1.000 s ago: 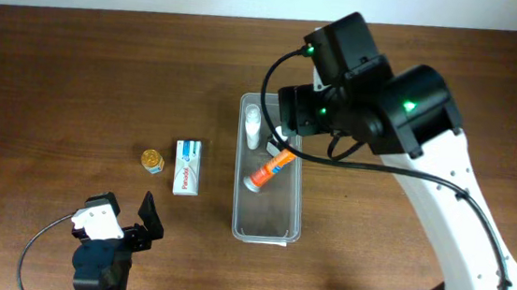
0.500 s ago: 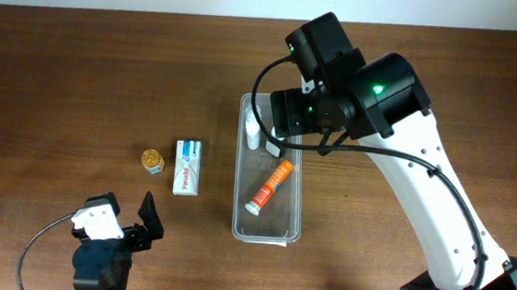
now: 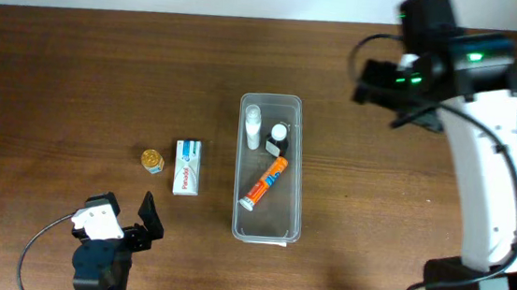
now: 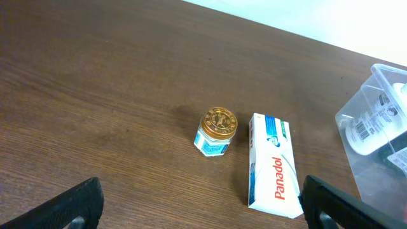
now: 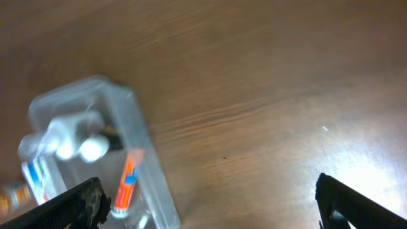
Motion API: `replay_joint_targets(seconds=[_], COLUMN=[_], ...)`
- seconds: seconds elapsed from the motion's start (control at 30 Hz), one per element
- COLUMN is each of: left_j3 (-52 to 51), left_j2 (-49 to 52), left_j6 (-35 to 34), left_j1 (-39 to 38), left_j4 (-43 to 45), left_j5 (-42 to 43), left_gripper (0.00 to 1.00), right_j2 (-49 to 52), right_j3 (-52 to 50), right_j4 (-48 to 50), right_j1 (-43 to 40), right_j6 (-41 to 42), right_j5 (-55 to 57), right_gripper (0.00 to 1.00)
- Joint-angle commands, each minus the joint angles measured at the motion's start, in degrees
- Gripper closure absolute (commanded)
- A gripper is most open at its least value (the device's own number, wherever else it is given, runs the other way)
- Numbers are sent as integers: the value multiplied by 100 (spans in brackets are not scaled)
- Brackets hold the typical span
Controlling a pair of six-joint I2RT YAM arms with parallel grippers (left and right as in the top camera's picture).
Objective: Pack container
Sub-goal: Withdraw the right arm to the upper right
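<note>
The clear plastic container [image 3: 266, 223] lies lengthwise at the table's middle. It holds a white bottle [image 3: 254, 126], a dark bottle with a white cap [image 3: 279, 139] and an orange tube [image 3: 264, 184]. My right gripper [image 3: 374, 83] is open and empty, to the right of the container and beyond its far end. In the blurred right wrist view it [image 5: 213, 210] hangs over bare wood, with the container [image 5: 146, 159] and tube [image 5: 128, 184] at the left. My left gripper [image 3: 124, 210] is open and empty near the front edge, as the left wrist view [image 4: 203, 213] shows.
A small jar with a gold lid [image 3: 152, 160] and a white Panadol box [image 3: 187, 166] lie left of the container. They also show in the left wrist view, jar [image 4: 216, 131] and box [image 4: 273, 166], with the container's corner [image 4: 381, 83] at the right.
My right gripper let go of the orange tube, which now lies in the container, then swung away to the right. The left arm has not moved.
</note>
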Motion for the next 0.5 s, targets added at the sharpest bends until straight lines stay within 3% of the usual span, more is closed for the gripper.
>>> replay_joint_targets(seconds=[0.0, 0.2, 0.47], left_j3=[-26, -26, 437], left_j2=[-42, -42, 210], left_j6=[9, 4, 7], left_j1=[24, 24, 24], left_j4=[11, 433, 361], left_j5=[39, 245, 413], left_gripper=[1, 1, 1], right_j2=[-212, -212, -212], right_j3=[-20, -20, -20], right_j4=[-61, -144, -144], right_j1=[-662, -1447, -1624], right_j6=[308, 308, 306], right_j5=[-380, -745, -741], right_gripper=[2, 2, 1])
